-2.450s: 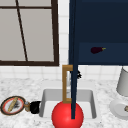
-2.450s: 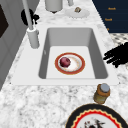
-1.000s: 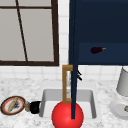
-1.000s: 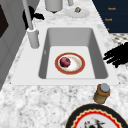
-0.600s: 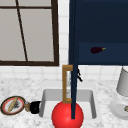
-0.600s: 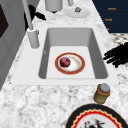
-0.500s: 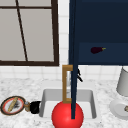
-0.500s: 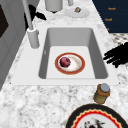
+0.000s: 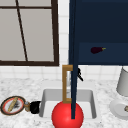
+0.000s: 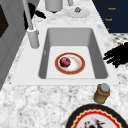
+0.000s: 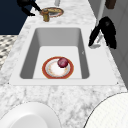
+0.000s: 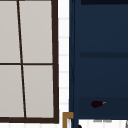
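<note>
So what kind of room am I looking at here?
A kitchen, by the look of it: a sink set in a marble counter with a faucet beside it, a plate in the basin, and a navy wall cabinet above.

In the sink (image 10: 50, 53) a plate (image 10: 76, 68) carries something round and dark red. The faucet (image 10: 31, 30) stands behind the basin. A jar (image 10: 102, 93) sits left of the sink, before another plate (image 9: 5, 106). An eggplant (image 9: 97, 50) lies in the cabinet (image 9: 105, 30) above.
</note>
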Controlling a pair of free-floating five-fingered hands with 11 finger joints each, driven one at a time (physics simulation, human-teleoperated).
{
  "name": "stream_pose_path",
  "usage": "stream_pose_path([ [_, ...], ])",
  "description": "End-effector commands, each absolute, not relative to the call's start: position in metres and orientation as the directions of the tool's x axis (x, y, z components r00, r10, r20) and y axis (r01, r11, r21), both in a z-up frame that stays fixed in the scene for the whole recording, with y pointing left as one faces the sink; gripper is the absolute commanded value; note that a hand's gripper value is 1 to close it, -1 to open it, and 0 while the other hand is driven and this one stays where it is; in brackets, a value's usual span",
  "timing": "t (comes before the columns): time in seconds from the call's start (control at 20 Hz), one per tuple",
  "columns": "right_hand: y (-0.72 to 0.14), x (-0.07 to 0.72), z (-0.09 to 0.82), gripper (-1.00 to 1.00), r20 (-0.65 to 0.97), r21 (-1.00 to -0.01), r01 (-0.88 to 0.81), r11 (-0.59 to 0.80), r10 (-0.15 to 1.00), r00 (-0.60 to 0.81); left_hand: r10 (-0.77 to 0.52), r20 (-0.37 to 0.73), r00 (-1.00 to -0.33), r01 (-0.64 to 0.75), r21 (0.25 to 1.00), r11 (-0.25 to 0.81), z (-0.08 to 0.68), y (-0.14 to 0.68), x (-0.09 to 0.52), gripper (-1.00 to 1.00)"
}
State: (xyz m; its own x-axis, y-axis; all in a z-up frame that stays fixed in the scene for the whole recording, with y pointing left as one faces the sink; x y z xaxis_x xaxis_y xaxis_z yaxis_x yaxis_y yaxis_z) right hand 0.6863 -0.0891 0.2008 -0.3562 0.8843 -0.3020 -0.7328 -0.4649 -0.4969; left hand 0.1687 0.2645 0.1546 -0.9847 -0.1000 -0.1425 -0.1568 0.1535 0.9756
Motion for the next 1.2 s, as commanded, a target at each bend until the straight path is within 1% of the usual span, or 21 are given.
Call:
stream_pose_path([
  [0.0,-0.09,0.683,0.201,-1.0,-0.308,-0.517,-0.72,-0.463,0.885,-0.348,-0.1,-0.143,-0.985,-0.157,0.976,0.153,0.155,0.265,0.169,0.0],
  [0.05,-0.087,0.679,0.197,-1.0,-0.297,-0.514,-0.724,-0.46,0.887,-0.353,-0.1,-0.143,-0.985,-0.157,0.976,0.153,0.155,0.265,0.169,0.0],
  [0.1,-0.082,0.674,0.195,1.0,-0.29,-0.518,-0.723,-0.457,0.889,-0.354,-0.1,-0.143,-0.985,-0.157,0.976,0.153,0.155,0.265,0.169,0.0],
  [0.15,-0.077,0.672,0.191,1.0,-0.302,-0.523,-0.706,-0.477,0.878,-0.37,-0.1,-0.143,-0.985,-0.157,0.976,0.153,0.155,0.265,0.169,0.0],
  [0.25,-0.079,0.672,0.188,1.0,-0.28,-0.552,-0.698,-0.457,0.89,-0.36,-0.1,-0.143,-0.985,-0.157,0.976,0.153,0.155,0.265,0.169,0.0],
  [0.4,-0.077,0.671,0.188,1.0,-0.293,-0.553,-0.696,-0.458,0.889,-0.352,-0.1,-0.143,-0.985,-0.157,0.976,0.153,0.155,0.265,0.169,0.0],
  [0.45,-0.072,0.674,0.188,1.0,-0.313,-0.561,-0.696,-0.449,0.893,-0.324,-0.1,-0.143,-0.985,-0.157,0.976,0.153,0.155,0.265,0.169,0.0],
  [0.5,-0.069,0.675,0.19,1.0,-0.344,-0.561,-0.692,-0.454,0.888,-0.304,-0.1,-0.143,-0.985,-0.157,0.976,0.153,0.155,0.265,0.169,0.0],
  [0.65,-0.064,0.684,0.199,1.0,-0.364,-0.551,-0.702,-0.451,0.887,-0.285,-0.1,-0.143,-0.985,-0.157,0.976,0.153,0.155,0.265,0.169,0.0],
  [0.7,-0.062,0.684,0.199,1.0,-0.349,-0.558,-0.711,-0.428,0.898,-0.267,-0.1,-0.143,-0.985,-0.157,0.976,0.153,0.155,0.265,0.169,0.0],
  [1.15,-0.046,0.692,0.189,1.0,-0.419,-0.532,-0.706,-0.467,0.87,-0.26,-0.1,-0.143,-0.985,-0.157,0.976,0.153,0.155,0.265,0.169,0.0],
])
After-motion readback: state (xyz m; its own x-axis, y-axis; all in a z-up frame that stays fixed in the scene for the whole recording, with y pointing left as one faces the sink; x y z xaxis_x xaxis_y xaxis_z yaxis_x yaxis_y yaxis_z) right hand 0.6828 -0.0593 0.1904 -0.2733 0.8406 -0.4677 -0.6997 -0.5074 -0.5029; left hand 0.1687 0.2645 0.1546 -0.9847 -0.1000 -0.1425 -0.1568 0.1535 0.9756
